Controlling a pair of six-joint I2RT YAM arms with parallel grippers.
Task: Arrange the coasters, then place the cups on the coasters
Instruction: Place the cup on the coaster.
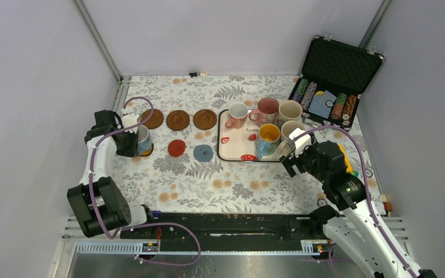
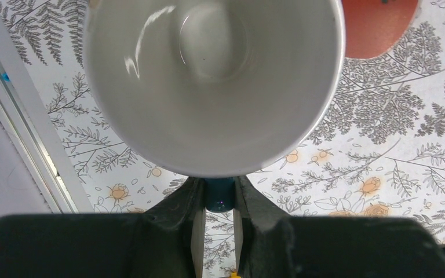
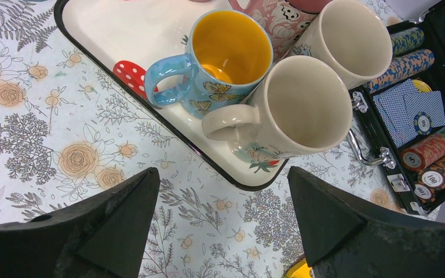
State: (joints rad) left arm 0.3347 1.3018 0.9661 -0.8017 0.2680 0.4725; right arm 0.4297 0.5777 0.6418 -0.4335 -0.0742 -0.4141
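My left gripper [image 1: 134, 141] [image 2: 219, 197] is shut on the dark blue handle of the white-and-blue cup [image 1: 143, 138] [image 2: 214, 75], which is upright over the black coaster with an orange centre [image 1: 147, 153]; I cannot tell whether they touch. Three brown coasters [image 1: 178, 120] lie in a row, with the red coaster [image 1: 177, 147] [image 2: 376, 29] and the grey-blue coaster [image 1: 203, 153] in front. On the tray [image 1: 225, 145] [image 3: 150, 101] stand the blue cup [image 3: 232, 52], two cream cups [image 3: 304, 104], the pink cup [image 1: 266, 110] and a pink cup with a white inside [image 1: 237, 114]. My right gripper [image 1: 292, 153] [image 3: 223, 191] hangs open just short of the tray's near corner.
An open black case [image 1: 330, 81] [image 3: 417, 116] of poker chips and cards sits at the back right, beside the tray. White walls and metal rails [image 2: 29, 133] close in the flowered table on the left, the back and the right.
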